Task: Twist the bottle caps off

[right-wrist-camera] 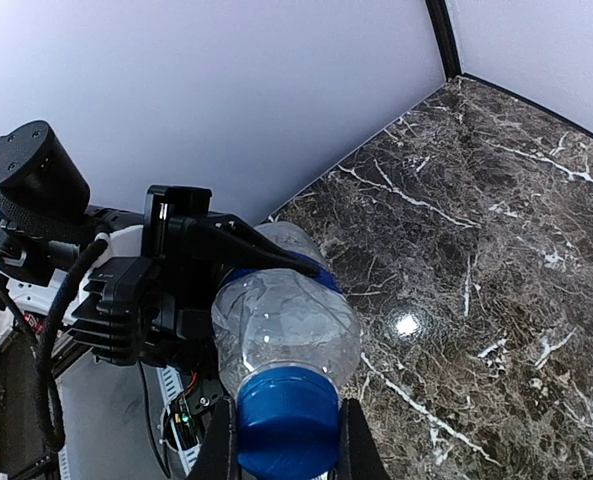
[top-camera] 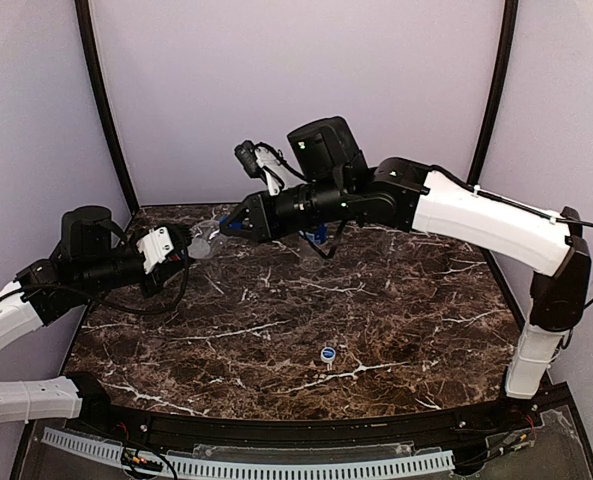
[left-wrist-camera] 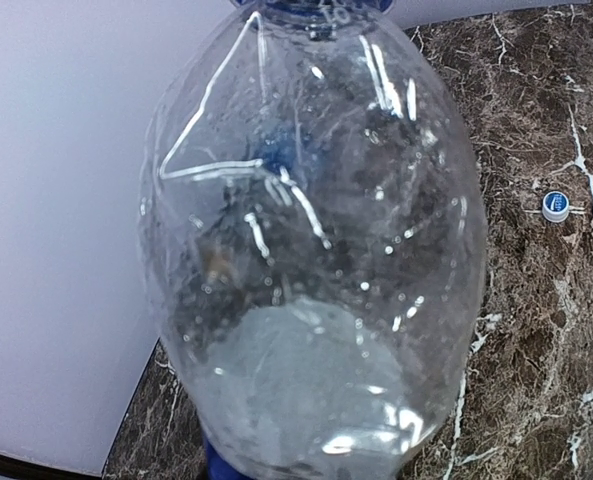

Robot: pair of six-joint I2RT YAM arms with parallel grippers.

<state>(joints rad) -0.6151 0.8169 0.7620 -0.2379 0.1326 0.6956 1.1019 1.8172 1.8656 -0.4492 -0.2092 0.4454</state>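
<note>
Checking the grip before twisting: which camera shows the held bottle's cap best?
Right wrist: the blue cap sits large in the foreground, clamped in the right gripper. Top external shows only a blue speck at the fingertips; left wrist catches just its rim at the top edge, beyond the bottle.

We see the right tool [right-wrist-camera: 288, 445] at the near end of the clear bottle [right-wrist-camera: 288, 325]. Its two black fingers [right-wrist-camera: 221, 450] press on both sides of the blue cap [right-wrist-camera: 286, 420]. Left of the bottle, the left tool [right-wrist-camera: 246, 255] clasps the crumpled body. The dark marble desk [right-wrist-camera: 496, 250] lies right of the bottle and below it, and a pale wall [right-wrist-camera: 276, 90] rises beyond the bottle.
</note>
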